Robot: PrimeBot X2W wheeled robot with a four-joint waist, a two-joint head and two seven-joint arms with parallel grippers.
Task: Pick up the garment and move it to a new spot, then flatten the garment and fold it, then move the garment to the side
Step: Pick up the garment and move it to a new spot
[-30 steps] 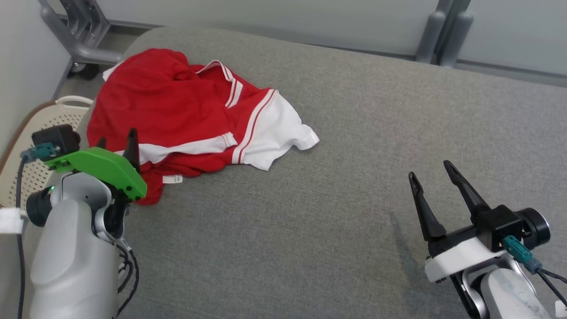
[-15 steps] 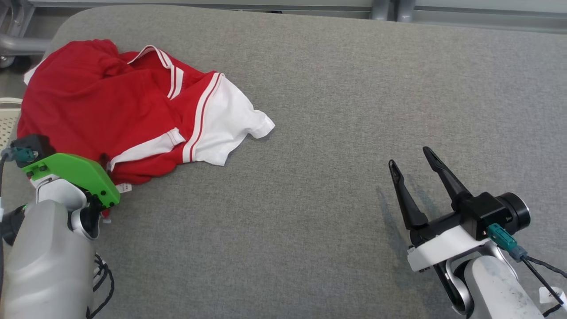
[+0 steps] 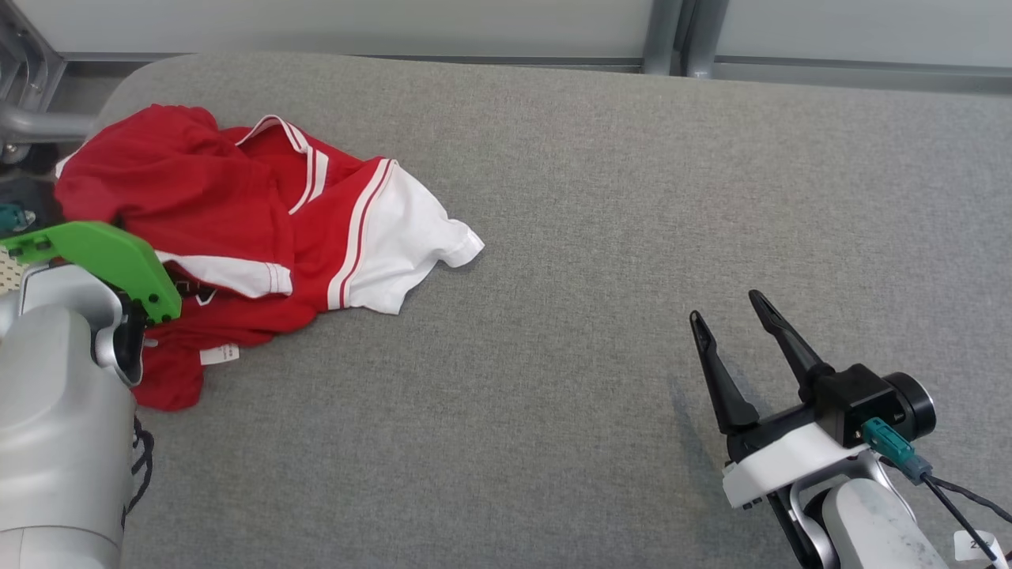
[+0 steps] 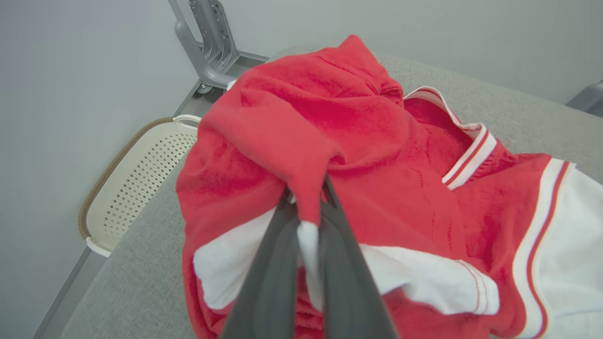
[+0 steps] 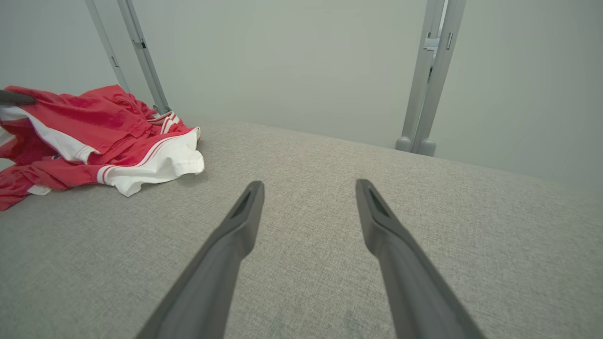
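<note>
Evidently the first step, the pick-up, is in hand. Nearest, the dark two-fingered right hand (image 3: 726,308) hovers wide and empty over the grey cloth-covered desk (image 3: 593,197). The left hand (image 4: 308,197) pinches a fold of the one crumpled red-and-white jersey garment (image 3: 237,197) at the desk's far-left corner. The next move calls for lifting it clear and carrying it to bare cloth. I count two hands, one garment, and one cream perforated plastic basket (image 4: 136,174) beyond.

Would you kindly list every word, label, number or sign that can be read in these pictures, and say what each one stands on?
White care tag sewn to the red and white garment: print too small to read.
White sticker by the right arm's cable, at the head view's lower right corner: a dark mark, too small and cut off to read.
No other text shows.
</note>
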